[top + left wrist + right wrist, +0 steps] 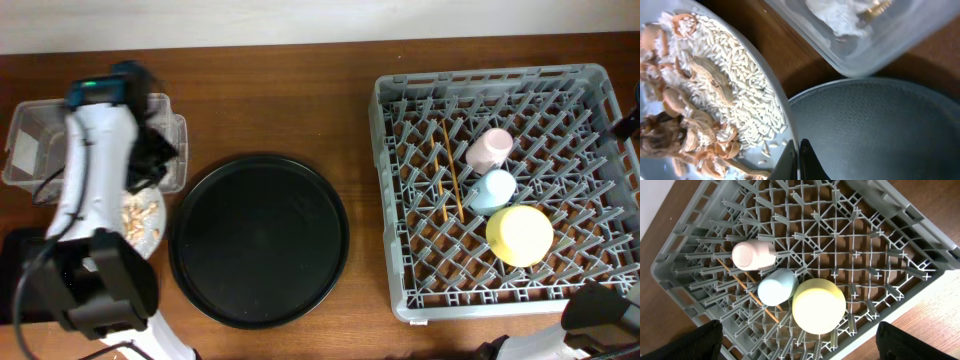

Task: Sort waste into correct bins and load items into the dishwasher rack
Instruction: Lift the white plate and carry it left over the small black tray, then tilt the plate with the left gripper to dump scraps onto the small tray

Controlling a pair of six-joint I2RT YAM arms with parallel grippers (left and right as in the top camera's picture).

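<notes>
The round grey-white plate (788, 125) holds beige food scraps (695, 100) of rice and bits. My left gripper (799, 152) is shut on the plate's rim, between the clear box (900, 35) and the large round black tray (880, 130). Crumpled paper wrappers (837, 15) lie in the clear box. The dishwasher rack (400, 200) holds the pink cup (490, 148), light-blue cup (492, 190), yellow bowl (519, 235) and chopsticks (450, 175). My right gripper (807, 342) is open and empty above the rack's right edge.
The large round black tray (258, 240) lies mid-table between the plate (152, 232) and the rack. The clear box (30, 140) stands at the far left. A black shape (20, 270) at lower left is mostly hidden by the left arm.
</notes>
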